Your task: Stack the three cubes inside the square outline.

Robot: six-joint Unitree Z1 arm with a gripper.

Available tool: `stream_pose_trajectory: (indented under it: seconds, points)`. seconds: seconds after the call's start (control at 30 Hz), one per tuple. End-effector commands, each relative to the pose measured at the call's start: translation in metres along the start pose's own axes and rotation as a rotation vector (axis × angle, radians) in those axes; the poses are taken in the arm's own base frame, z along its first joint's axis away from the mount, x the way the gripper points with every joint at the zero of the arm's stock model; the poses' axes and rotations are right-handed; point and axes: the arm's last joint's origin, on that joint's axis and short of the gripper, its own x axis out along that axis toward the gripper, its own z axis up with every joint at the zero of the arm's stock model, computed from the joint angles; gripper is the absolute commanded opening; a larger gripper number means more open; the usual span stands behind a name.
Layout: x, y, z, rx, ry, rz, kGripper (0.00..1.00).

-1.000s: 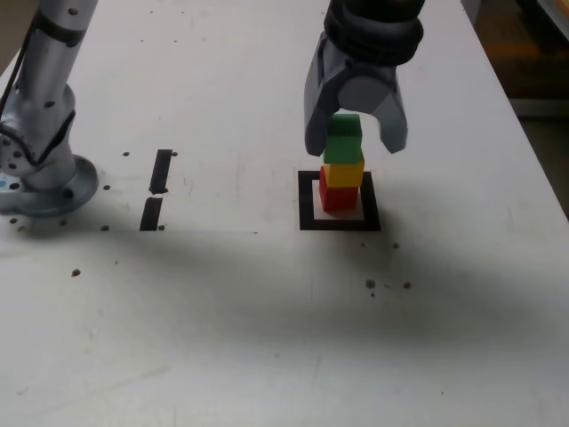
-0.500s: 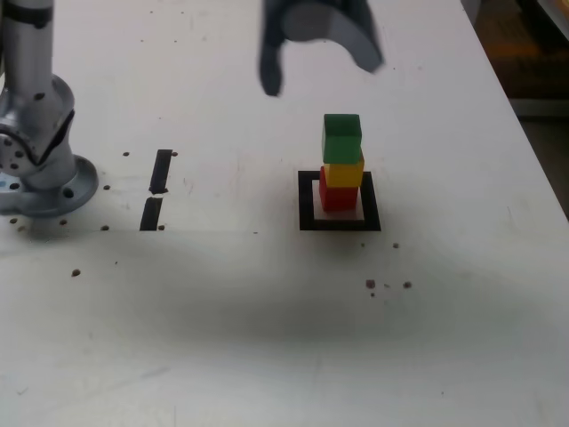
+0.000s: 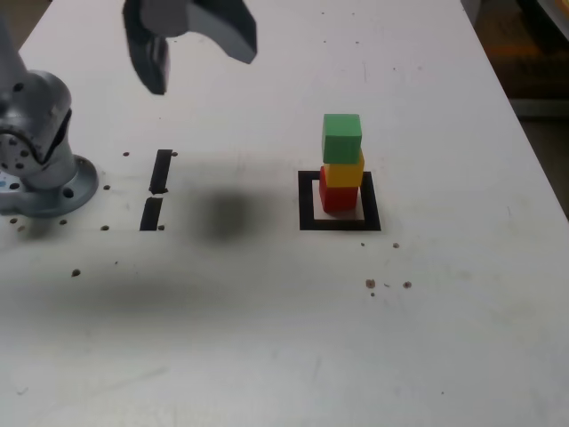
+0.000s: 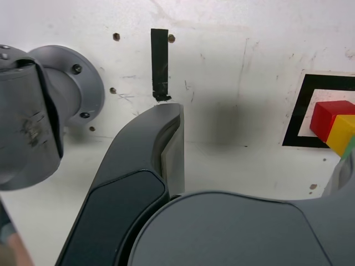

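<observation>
We see the three cubes stacked in a single column inside the square outline [image 3: 339,202], which lies on the white desk [image 3: 267,338] to the right of centre in the exterior view. The red cube [image 3: 338,196] sits at the bottom on the white centre of the outline, the yellow cube [image 3: 345,172] rests on it, and the green cube [image 3: 342,137] tops the column, turned slightly against the one below.

The end effector [image 3: 203,52] hangs above the far left part of the desk in the exterior view, well apart from the stack. Its jaws stand spread and nothing is between them. A soft shadow lies on the desk below it, between the outline and two short black strips [image 3: 156,189].

The arm's round grey base [image 3: 40,182] stands at the exterior view's left edge. In the wrist view we find one dark finger [image 4: 144,166] in the foreground, one black strip [image 4: 160,65] beyond it, and the red cube [image 4: 328,118] and yellow cube [image 4: 344,133] at the picture's edge within the black frame [image 4: 302,111].
</observation>
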Motion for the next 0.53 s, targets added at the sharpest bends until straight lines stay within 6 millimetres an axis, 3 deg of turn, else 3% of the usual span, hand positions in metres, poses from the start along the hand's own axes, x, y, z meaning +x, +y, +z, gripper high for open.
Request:
stream_pose_trajectory:
  seconds: [0.0, 0.27, 0.5]
  points:
    - [0.042, -0.002, -0.015, 0.009, 0.173, 0.006, 1.00]
    - [0.081, -0.005, -0.011, 0.007, 0.197, -0.017, 1.00]
    - [0.085, -0.005, -0.011, 0.009, 0.205, -0.012, 1.00]
